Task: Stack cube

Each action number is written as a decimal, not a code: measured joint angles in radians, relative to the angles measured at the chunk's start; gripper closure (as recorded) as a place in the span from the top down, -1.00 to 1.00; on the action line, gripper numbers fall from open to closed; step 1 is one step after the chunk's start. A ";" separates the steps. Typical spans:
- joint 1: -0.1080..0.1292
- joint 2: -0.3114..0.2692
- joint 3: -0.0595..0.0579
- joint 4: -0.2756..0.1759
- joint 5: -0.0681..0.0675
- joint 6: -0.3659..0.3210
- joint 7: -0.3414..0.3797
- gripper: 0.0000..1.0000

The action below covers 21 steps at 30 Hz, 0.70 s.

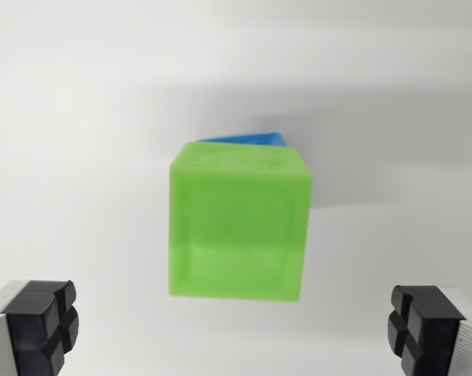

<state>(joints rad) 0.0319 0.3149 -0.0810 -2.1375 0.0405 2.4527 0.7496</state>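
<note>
The green cube (238, 223) hides most of the blue cube (251, 139); the end effector (236, 329) gapes wide, empty, its fingers (40, 325) cut off.

One green cube (238, 229), one blue cube (250, 139), two fingers (40, 325).

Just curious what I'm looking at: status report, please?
Gripper open, holding nothing. Green cube sits over blue cube. Nothing in the way.

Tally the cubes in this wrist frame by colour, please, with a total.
Green cube: 1
Blue cube: 1, mostly hidden behind the green one
Total: 2 cubes
</note>
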 joint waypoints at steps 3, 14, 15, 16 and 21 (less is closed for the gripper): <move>0.000 -0.023 0.000 0.003 -0.004 -0.026 0.002 1.00; 0.000 -0.101 -0.001 0.026 -0.014 -0.125 0.009 1.00; 0.000 -0.108 -0.001 0.029 -0.014 -0.136 0.010 1.00; 0.000 -0.116 -0.001 0.034 -0.015 -0.148 0.011 1.00; 0.000 -0.146 -0.001 0.051 -0.019 -0.196 0.013 1.00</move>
<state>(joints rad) 0.0320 0.1686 -0.0822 -2.0861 0.0215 2.2565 0.7627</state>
